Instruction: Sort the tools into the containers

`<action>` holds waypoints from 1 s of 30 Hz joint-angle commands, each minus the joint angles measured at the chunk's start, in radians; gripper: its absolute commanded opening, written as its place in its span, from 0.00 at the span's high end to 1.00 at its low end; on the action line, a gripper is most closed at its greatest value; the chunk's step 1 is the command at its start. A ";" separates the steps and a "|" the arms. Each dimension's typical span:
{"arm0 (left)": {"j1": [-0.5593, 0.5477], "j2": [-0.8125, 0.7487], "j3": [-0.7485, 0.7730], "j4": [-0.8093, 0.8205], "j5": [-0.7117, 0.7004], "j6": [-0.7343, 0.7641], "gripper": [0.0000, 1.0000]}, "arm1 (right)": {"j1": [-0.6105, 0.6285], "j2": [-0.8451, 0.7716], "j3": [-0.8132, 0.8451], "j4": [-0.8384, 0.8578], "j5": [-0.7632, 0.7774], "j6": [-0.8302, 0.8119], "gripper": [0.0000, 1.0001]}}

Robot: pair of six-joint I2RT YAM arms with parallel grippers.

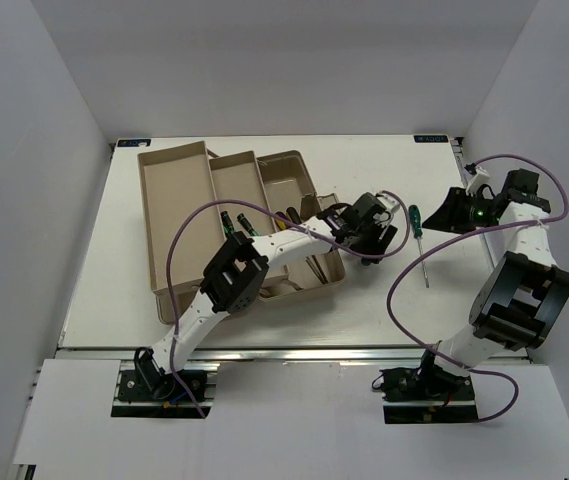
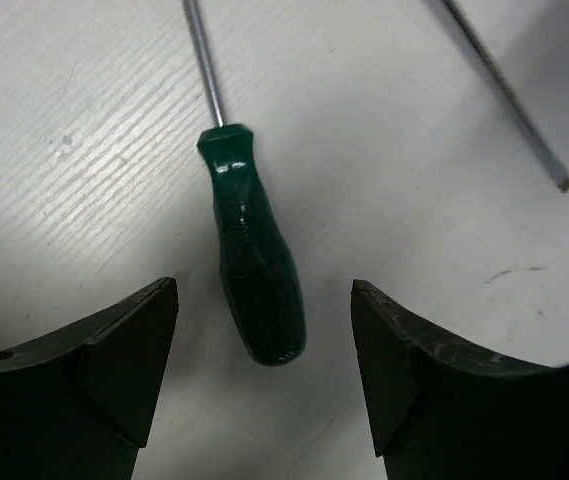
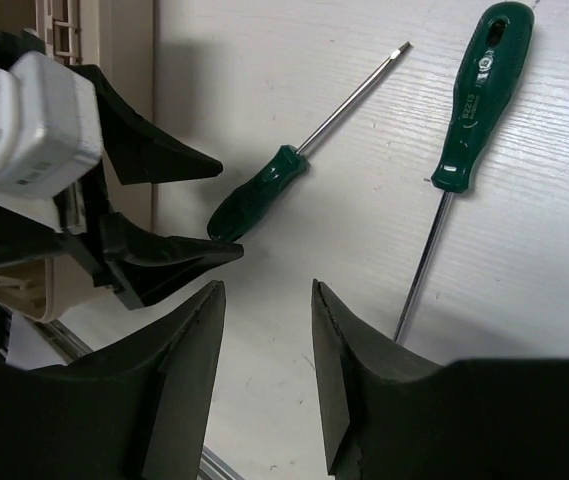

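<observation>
I have the left gripper (image 2: 264, 292) wide and empty, straddling the small green screwdriver (image 2: 252, 250): handle centred, long axis across the closing line. Right gripper (image 3: 266, 288) part-open, empty, farther off

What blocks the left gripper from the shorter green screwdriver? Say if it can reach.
Probably yes: the left gripper is open, straddling the handle of the shorter green screwdriver, which lies free on the table.
</observation>
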 commanded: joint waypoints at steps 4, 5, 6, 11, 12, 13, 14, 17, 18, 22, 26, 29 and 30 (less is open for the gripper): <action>-0.023 0.018 0.038 0.000 -0.125 -0.011 0.21 | -0.011 -0.022 -0.010 0.035 -0.018 0.022 0.54; -0.026 0.027 0.045 0.013 -0.137 -0.013 0.21 | -0.013 -0.023 -0.010 0.035 -0.016 0.024 0.54; -0.029 0.033 0.053 0.018 -0.143 -0.011 0.21 | -0.015 -0.025 -0.011 0.035 -0.017 0.024 0.53; -0.032 0.095 0.131 0.004 -0.207 -0.011 0.25 | -0.019 -0.029 -0.024 0.044 -0.024 0.042 0.53; -0.032 0.108 0.134 -0.002 -0.218 -0.011 0.26 | -0.024 -0.029 -0.022 0.046 -0.025 0.047 0.53; -0.033 0.112 0.133 -0.005 -0.220 -0.013 0.28 | -0.027 -0.029 -0.022 0.046 -0.025 0.050 0.53; -0.033 0.112 0.124 -0.007 -0.218 -0.013 0.31 | -0.030 -0.029 -0.022 0.046 -0.030 0.050 0.53; -0.038 0.096 0.067 -0.008 -0.211 -0.013 0.37 | -0.045 -0.019 -0.017 0.047 -0.037 0.054 0.53; -0.044 0.093 0.039 -0.010 -0.215 -0.014 0.39 | -0.051 -0.016 -0.014 0.046 -0.039 0.056 0.53; -0.059 0.070 -0.033 -0.019 -0.244 -0.013 0.48 | -0.058 -0.005 -0.004 0.044 -0.034 0.050 0.53; -0.062 0.027 -0.100 -0.019 -0.279 -0.025 0.70 | -0.058 -0.003 -0.005 0.049 0.018 0.021 0.11; -0.062 -0.023 -0.091 -0.022 -0.287 -0.029 0.88 | -0.058 0.003 -0.005 0.050 0.062 -0.005 0.11; -0.062 -0.037 -0.081 -0.022 -0.286 -0.029 0.90 | -0.058 0.004 -0.007 0.055 0.068 -0.011 0.11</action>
